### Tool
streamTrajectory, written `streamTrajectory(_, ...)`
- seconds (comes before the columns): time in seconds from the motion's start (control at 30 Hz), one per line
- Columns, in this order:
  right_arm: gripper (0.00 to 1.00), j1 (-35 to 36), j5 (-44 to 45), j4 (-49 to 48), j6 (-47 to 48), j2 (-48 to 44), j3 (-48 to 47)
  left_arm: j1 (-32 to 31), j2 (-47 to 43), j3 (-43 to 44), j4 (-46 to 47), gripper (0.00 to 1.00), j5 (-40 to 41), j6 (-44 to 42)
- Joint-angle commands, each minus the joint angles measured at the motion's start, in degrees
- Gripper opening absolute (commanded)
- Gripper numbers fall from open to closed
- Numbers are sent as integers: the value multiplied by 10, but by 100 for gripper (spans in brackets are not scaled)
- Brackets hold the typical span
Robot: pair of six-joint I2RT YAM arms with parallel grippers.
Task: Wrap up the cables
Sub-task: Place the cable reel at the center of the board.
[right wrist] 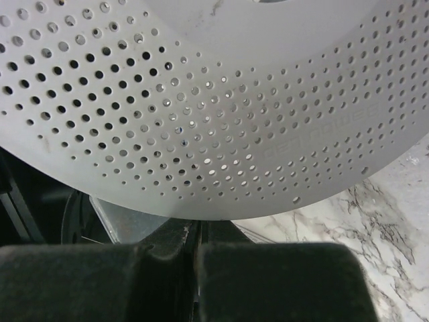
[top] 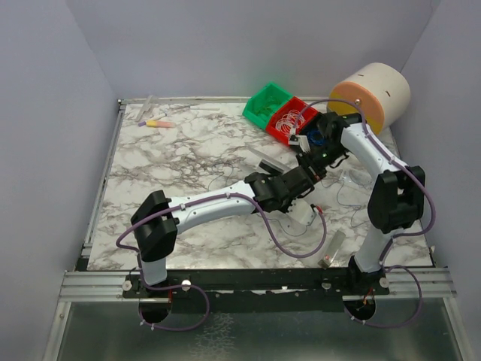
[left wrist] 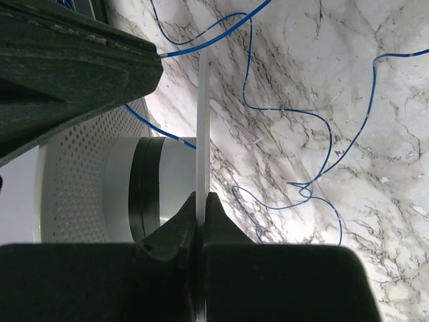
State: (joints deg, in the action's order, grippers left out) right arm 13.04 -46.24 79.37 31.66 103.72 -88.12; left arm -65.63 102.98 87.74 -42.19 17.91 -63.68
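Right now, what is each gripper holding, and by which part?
Left gripper: the reel's thin white flange, pinched at its rim. Right gripper: apparently a stretch of the blue cable, contact shadowed.

Entry, right wrist view: perforated white disc. It carries one short line of faint raised lettering near its rim, too shallow for me to read. Nothing else I see carries legible text.

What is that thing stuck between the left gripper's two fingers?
A thin white plate, seen edge-on. The left gripper is shut on its rim. The left wrist view shows it.
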Motion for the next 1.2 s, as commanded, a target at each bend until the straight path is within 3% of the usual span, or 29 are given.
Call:
streamTrajectory(0.0, 1, 18, 21, 14, 7, 18, -13, -10, 0, 29, 11, 0, 28, -10)
streamTrajectory(0.77, 0, 57, 53, -33, -44, 29, -12, -31, 12, 59, 7, 0, 19, 22)
streamTrajectory(1.17, 0, 58, 2, -102, -92, -9, 28, -31, 10, 78, 10, 0, -13, 70)
